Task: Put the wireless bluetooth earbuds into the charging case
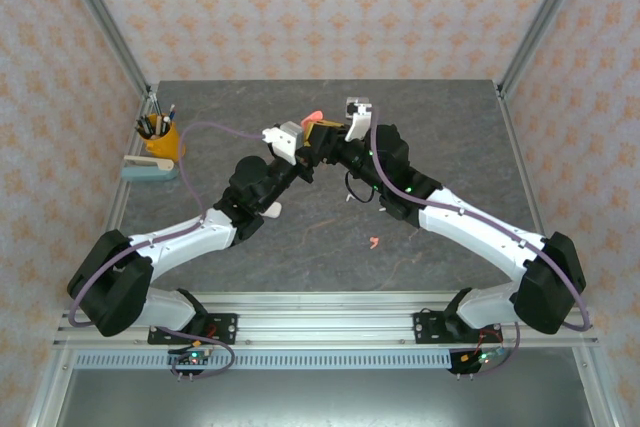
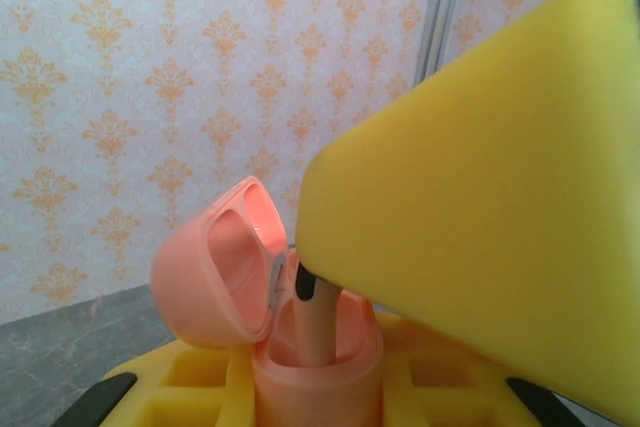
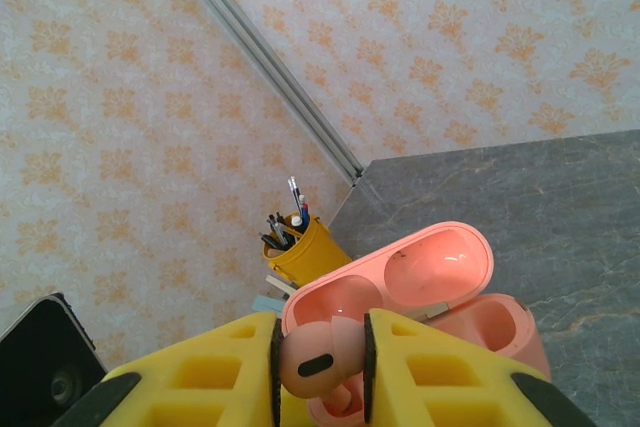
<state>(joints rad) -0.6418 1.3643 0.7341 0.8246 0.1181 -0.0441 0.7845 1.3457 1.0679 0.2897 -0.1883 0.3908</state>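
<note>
My left gripper (image 1: 297, 144) is shut on the base of a coral-pink charging case (image 2: 318, 379), holding it upright above mid-table with its lid (image 2: 213, 269) swung open. My right gripper (image 3: 320, 367) is shut on a coral-pink earbud (image 3: 316, 351), pinched by its head between the yellow fingers (image 3: 425, 377). The stem of that earbud (image 2: 318, 322) reaches down into the case's open mouth. From the right wrist the case (image 3: 470, 319) lies just beyond the held earbud. Another coral-pink earbud (image 1: 373, 242) lies on the table in front of the right arm.
A yellow pen cup (image 1: 160, 137) stands at the table's left edge with a pale blue object (image 1: 150, 169) beside it. A small white item (image 1: 270, 209) lies by the left forearm. A black cable (image 1: 358, 193) loops under the right wrist.
</note>
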